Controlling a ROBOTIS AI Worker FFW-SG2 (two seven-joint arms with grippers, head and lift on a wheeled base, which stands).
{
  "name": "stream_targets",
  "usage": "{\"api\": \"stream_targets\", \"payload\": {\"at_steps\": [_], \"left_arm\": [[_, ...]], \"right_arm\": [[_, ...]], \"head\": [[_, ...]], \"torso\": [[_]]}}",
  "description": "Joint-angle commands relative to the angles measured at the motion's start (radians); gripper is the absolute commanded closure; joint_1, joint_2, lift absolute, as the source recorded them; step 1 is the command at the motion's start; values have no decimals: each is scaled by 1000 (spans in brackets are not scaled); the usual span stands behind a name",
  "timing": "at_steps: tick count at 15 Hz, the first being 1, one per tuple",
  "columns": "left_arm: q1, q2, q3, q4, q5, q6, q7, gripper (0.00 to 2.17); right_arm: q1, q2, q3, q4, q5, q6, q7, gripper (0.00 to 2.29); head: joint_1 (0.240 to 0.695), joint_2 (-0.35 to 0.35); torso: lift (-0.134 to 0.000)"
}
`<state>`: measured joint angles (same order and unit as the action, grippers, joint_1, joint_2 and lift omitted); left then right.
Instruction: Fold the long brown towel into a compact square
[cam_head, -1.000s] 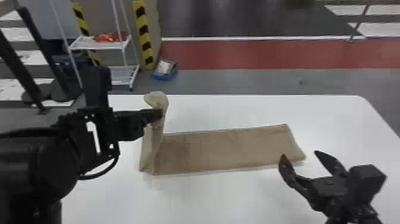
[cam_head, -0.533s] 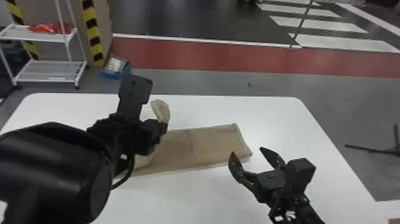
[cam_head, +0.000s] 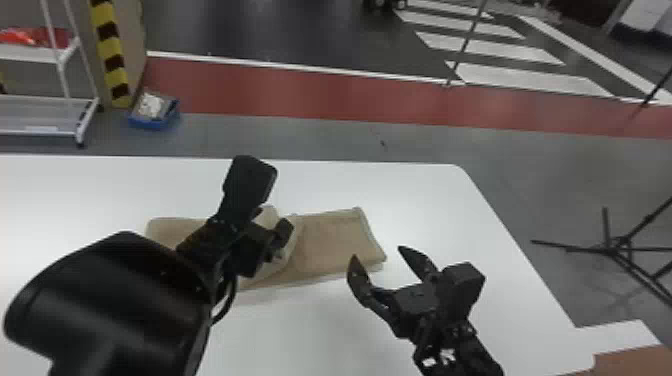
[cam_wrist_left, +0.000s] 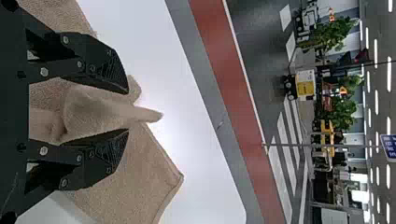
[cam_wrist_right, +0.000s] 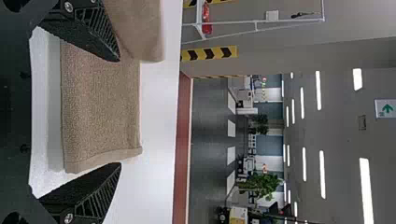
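The brown towel lies across the white table, with a raised fold near its middle beside my left gripper. In the left wrist view, a bunched part of the towel fills the space between the fingers of my left gripper, its tip poking out past them. My right gripper is open in front of the towel's right end, holding nothing. From the right wrist, the flat hemmed end of the towel appears beyond my open right gripper. The left arm hides part of the towel's left portion.
The white table has its rounded far right corner beyond the towel. On the floor past the table are a white rack, a blue box and, at the right, a black stand.
My left gripper has carried the held towel part rightward over the rest, nearer the right gripper. The head view has turned to the right. The right gripper stays open.
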<state>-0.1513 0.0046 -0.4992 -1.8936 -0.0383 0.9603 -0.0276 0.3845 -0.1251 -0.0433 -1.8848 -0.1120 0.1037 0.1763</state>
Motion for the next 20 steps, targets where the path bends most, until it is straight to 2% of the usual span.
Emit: {"api": "stream_targets", "payload": {"at_steps": [1, 5, 10, 13, 15, 17, 18, 20], "left_arm": [[19, -7, -4, -10, 0, -1, -3, 26], [93, -7, 47, -94, 0, -1, -18, 26], [243, -7, 220, -229, 15, -16, -46, 33], [340, -7, 324, -291, 40, -74, -64, 33], [394, -7, 389, -308, 80, -126, -64, 36], [430, -7, 416, -305, 97, -176, -66, 36], [440, -7, 429, -300, 107, -185, -72, 36], [450, -7, 436, -292, 113, -206, -74, 36]], "right_arm": [[-9, -1, 8, 1, 0, 3, 0, 83], [-47, 1, 30, 4, 2, 34, 2, 83], [-150, 4, 89, 47, 18, 89, 8, 80], [-225, 4, 161, 67, 55, 172, 12, 80], [-276, 7, 223, 90, 91, 227, 11, 80], [-331, 10, 280, 119, 114, 304, 2, 80], [-368, 13, 313, 141, 132, 325, -1, 80], [-443, 16, 358, 185, 149, 448, -12, 90]], "head": [[695, -278], [695, -276], [695, -208], [695, -137], [695, -61], [695, -17], [695, 26], [695, 60]], "torso": [[-102], [-102], [-102], [-102], [-102], [-102], [-102], [-102]]}}
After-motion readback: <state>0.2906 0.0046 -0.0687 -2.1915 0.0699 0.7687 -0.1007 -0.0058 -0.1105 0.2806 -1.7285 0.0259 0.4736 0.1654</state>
